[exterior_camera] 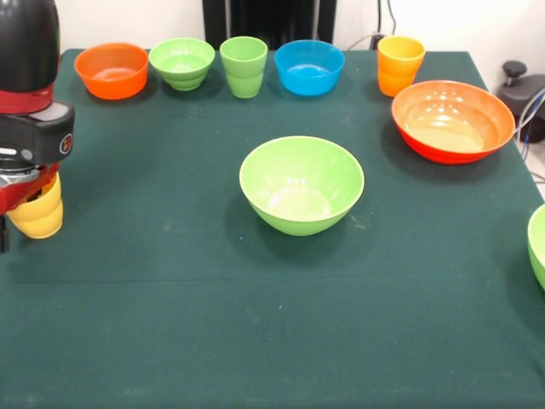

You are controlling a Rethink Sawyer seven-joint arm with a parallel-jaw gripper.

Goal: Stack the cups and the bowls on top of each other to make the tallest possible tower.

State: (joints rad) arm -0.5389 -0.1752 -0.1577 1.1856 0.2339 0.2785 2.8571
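Front view: gripper [25, 192] pinched yellow cup [37, 213], lifted off table [170, 324], probably bound for a bowl.

Three glossy plastic cups show: a light green tumbler [243, 66], an orange-yellow tumbler [399, 64] and a yellow tumbler [37, 211]. Six round plastic bowls show: small orange [111, 70], small light green [181, 62], small blue [309, 66], large orange-red [452, 120], and two large light green ones [301, 184] [537, 244].

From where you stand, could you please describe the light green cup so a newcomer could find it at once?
Look along the far edge of the green table, where a row of dishes stands. The light green cup is third from the left, between a small light green bowl and a small blue bowl. It is taller and narrower than both.
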